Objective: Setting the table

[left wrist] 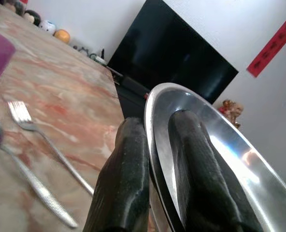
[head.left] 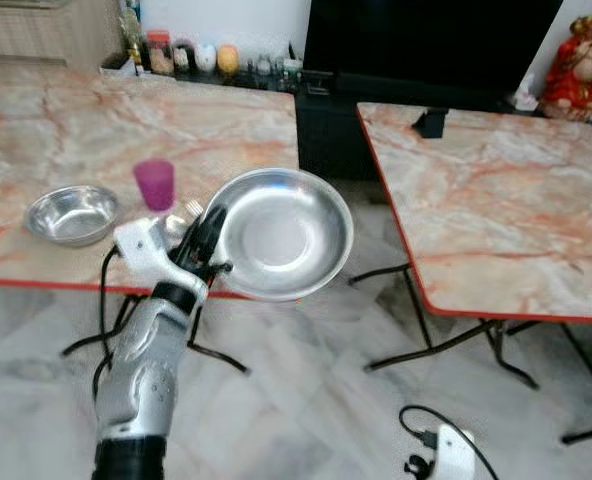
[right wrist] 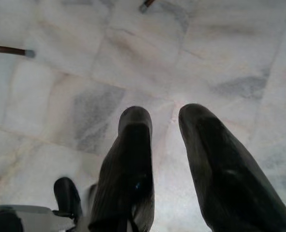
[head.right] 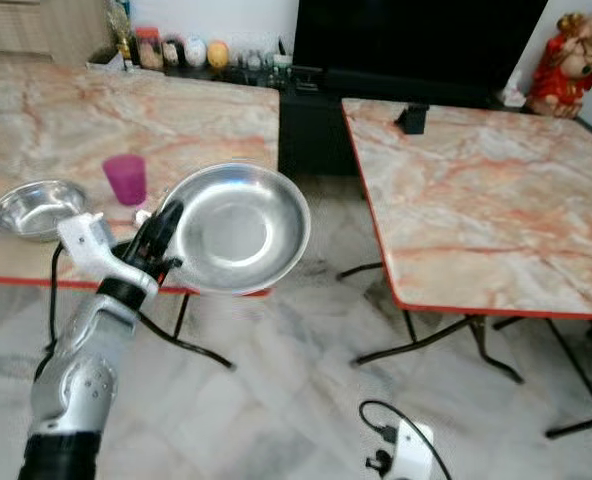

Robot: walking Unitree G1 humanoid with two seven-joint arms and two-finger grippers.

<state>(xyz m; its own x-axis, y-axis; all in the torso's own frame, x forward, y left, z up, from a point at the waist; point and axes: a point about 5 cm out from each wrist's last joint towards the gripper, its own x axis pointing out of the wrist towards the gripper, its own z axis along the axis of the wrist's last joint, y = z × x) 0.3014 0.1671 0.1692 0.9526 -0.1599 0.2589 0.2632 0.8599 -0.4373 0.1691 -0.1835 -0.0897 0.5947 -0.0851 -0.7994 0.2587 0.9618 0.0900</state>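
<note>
My left gripper [head.left: 208,228] is shut on the rim of a round steel plate [head.left: 284,235]. It holds the plate tilted above the front edge of the left marble table [head.left: 66,120]. In the left wrist view one black finger [left wrist: 126,179] lies under the rim and the other sits inside the plate [left wrist: 239,164]. On that table stand a steel bowl [head.left: 73,214] and a pink cup [head.left: 156,184]. A fork [left wrist: 36,133] and a spoon [left wrist: 24,176] lie beside them. My right gripper [right wrist: 164,116] hangs idle over the floor, open and holding nothing.
A second marble table [head.left: 496,200] stands to the right, with a floor gap between the two. A black TV [head.left: 426,40] and a low cabinet stand behind. Jars [head.left: 191,55] line the back and a red figurine [head.left: 581,65] stands at the far right. Folding table legs reach onto the tiled floor.
</note>
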